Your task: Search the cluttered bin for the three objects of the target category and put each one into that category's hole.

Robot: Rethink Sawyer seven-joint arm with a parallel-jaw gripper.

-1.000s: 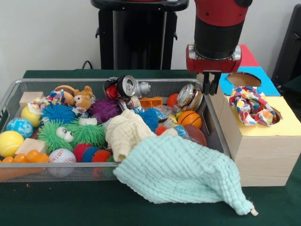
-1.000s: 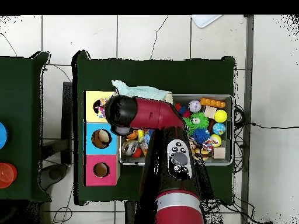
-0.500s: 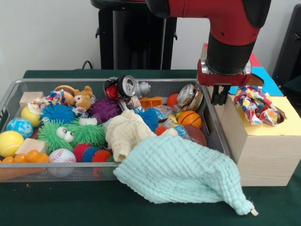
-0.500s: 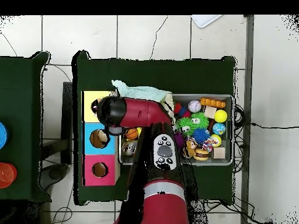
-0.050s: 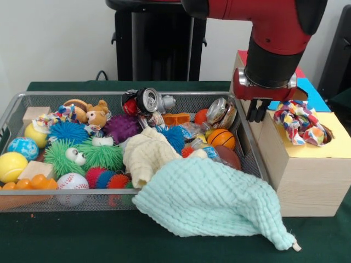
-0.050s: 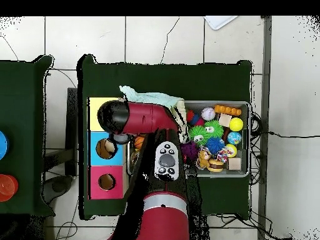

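Patchwork cloth (image 5: 299,122) sits bunched in the yellow hole of the wooden box (image 5: 307,175), so approx. one of three looks placed. Mint cloth (image 5: 211,205) hangs over the wire bin (image 5: 249,145) front; cream cloth (image 5: 145,153) lies inside w/ toys. Gripper (image 5: 256,112) hovers beside the box, fingers close together, holding nothing. Dark green surface (image 5: 66,235), tiled floor (image 6: 150,37).

A green cloth (image 5: 66,241) covers the table on tiled floor (image 6: 156,37).
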